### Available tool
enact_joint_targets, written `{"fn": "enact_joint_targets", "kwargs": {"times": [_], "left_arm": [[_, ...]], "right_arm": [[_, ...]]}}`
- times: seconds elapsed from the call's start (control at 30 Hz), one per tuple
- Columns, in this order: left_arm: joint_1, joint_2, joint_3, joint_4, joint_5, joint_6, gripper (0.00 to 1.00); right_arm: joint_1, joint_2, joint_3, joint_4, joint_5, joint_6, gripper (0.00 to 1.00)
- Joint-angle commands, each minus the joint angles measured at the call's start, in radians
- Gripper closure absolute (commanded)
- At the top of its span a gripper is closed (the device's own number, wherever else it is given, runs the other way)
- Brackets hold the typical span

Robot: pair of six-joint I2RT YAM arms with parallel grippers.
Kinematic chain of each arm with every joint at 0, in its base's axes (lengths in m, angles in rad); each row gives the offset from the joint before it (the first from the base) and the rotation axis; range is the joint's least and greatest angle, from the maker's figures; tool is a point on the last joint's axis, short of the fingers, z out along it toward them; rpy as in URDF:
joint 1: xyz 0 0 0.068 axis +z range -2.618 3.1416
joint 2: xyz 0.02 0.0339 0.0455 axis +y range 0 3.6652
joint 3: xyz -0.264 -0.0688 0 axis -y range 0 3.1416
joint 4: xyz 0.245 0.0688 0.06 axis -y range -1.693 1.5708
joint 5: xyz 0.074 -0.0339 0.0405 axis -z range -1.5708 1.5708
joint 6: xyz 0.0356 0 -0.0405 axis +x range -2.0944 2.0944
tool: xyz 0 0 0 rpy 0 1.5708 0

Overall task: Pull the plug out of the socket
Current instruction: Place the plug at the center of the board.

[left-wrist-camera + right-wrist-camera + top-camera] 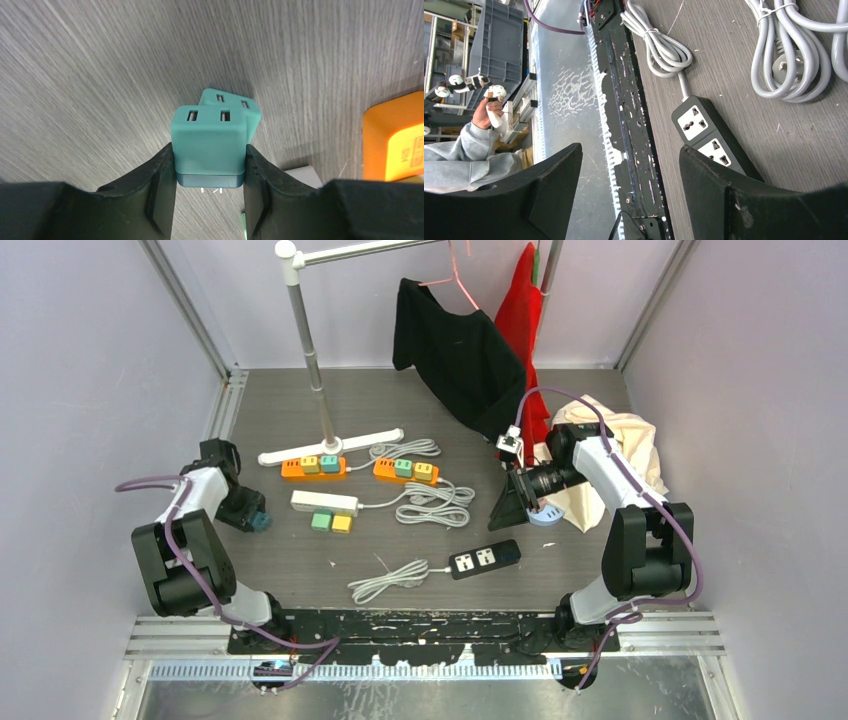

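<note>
Left gripper (209, 150) is closed on a teal plug (207, 135). Both fingers press on its flanks, and it is held with its slotted face toward the wrist camera, clear of any socket. A second teal plug (235, 102) lies on the worktop (270, 410) just behind the held one. This arm is positioned near the left edge of the worktop.

Right gripper (629, 155) stands open with nothing between its fingers. It is raised over the right half of the worktop and faces the near edge.

Worktop surface: dark grey wood-grain laminate.
- Centre: two orange power strips (313, 469) side by side, each carrying coloured plugs.
- Just nearer than these: a white power strip (325, 502), with a green plug (321, 522) and a yellow plug (342, 523) lying loose beside it.
- Towards the near edge: a black power strip (484, 560) with two vacant sockets and a coiled white cord (390, 580).
- Far right corner: a cream cloth (625, 440).
- Far edge: a garment rack (310, 340) holding a black garment (455, 350) and a red garment (518, 320).

Enclosure: pale lilac walls (90, 360) on three sides, joined by aluminium posts (185, 300). The right wrist view shows a person in a grey top (469, 145) beyond the near edge.
</note>
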Motion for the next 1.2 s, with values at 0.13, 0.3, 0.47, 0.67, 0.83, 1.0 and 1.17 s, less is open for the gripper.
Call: {"fn": "enact_joint_targets", "kwargs": {"times": [0.13,0.3,0.47,0.67,0.83,1.0,1.17], "left_arm": [[0.026,0.018,0.026,0.062,0.067,0.008,0.63],[0.026,0.012,0.028,0.051,0.061,0.008,0.35],[0.027,-0.006,0.021,0.043,0.059,0.009,0.23],[0.027,-0.044,0.016,0.029,0.057,0.015,0.09],[0.027,-0.085,0.003,0.002,0.059,0.01,0.01],[0.026,-0.122,0.007,-0.06,0.096,-0.004,0.01],[0.026,-0.138,0.084,-0.208,0.144,0.03,0.01]], "right_arm": [[-0.001,-0.041,0.017,-0.033,-0.036,-0.045,0.24],[-0.001,-0.041,0.018,-0.04,-0.037,-0.053,0.24],[-0.001,-0.041,0.019,-0.042,-0.038,-0.058,0.24],[-0.002,-0.04,0.02,-0.045,-0.038,-0.061,0.24],[-0.001,-0.04,0.02,-0.046,-0.036,-0.063,0.24],[-0.001,-0.039,0.022,-0.048,-0.032,-0.067,0.24],[-0.001,-0.048,0.021,-0.05,-0.026,-0.077,0.24]]}}
